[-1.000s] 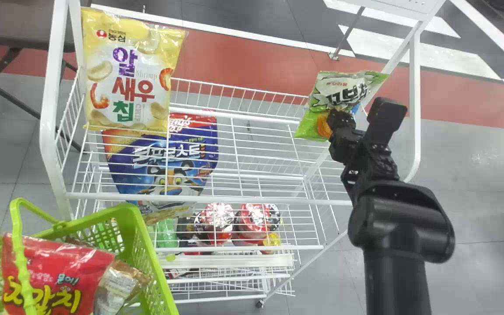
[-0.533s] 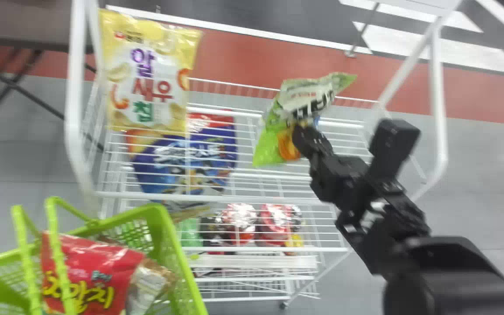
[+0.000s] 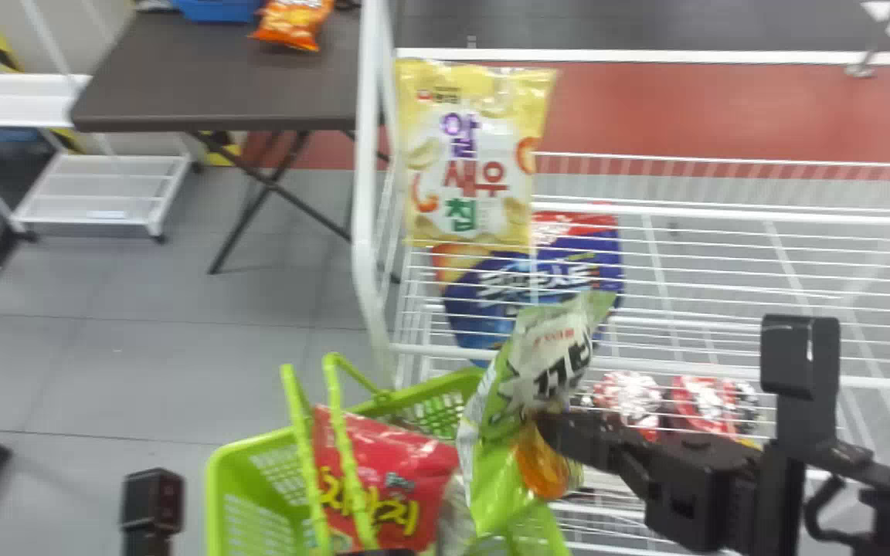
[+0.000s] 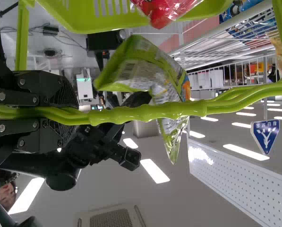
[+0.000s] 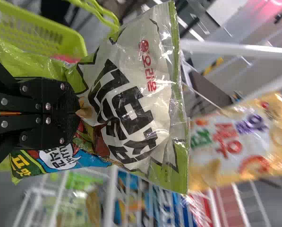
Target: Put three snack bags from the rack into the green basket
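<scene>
Transfer of the green bag (image 3: 495,409) to the basket (image 3: 215,494), head view. The right end effector (image 3: 549,432) is closed on the bag near its middle; the bag's long axis slants, upper end toward the rack (image 3: 368,154), lower end over the basket's right side. From this end effector the basket lies mainly to the robot's left and below, so the coming move is judged to be a short leftward shift, then lowering. Clearance above the rim cannot be told. The left end effector (image 4: 70,113) is clamped on the handles (image 4: 150,111). The red bag (image 3: 383,471) and a silvery bag (image 3: 454,513) occupy the basket; the held one would probably make three.
</scene>
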Available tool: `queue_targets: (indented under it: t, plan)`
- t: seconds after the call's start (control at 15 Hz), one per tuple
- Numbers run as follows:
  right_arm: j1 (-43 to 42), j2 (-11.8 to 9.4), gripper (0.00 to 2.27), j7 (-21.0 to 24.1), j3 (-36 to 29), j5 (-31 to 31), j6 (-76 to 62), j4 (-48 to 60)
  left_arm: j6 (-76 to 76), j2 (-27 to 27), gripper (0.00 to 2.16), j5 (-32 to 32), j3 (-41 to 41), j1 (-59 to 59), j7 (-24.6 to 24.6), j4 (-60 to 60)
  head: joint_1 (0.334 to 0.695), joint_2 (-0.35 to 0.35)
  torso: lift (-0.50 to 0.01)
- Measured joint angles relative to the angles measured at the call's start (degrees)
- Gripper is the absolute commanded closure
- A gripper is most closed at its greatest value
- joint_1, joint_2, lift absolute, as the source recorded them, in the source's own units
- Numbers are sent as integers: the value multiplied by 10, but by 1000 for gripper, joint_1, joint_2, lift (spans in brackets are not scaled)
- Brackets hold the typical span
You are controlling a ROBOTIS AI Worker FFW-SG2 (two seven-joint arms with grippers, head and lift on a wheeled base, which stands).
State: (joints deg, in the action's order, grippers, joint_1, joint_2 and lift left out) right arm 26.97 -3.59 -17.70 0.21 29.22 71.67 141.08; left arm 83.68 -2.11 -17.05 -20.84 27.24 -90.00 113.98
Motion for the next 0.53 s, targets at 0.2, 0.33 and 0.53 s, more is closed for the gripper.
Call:
queue_targets:
  t: [0.2,0.33,0.53]
  plan:
    - [-8,2,2253,5,40,19,1,-34,0,0,2148,0,6,-1,0,0,695,262,0]
    - [-21,2,2253,10,68,21,-15,-76,0,0,2148,0,12,-2,0,1,695,311,0]
    - [-39,2,1615,16,98,15,-49,-139,0,-1,2148,-1,20,-3,0,1,695,337,0]
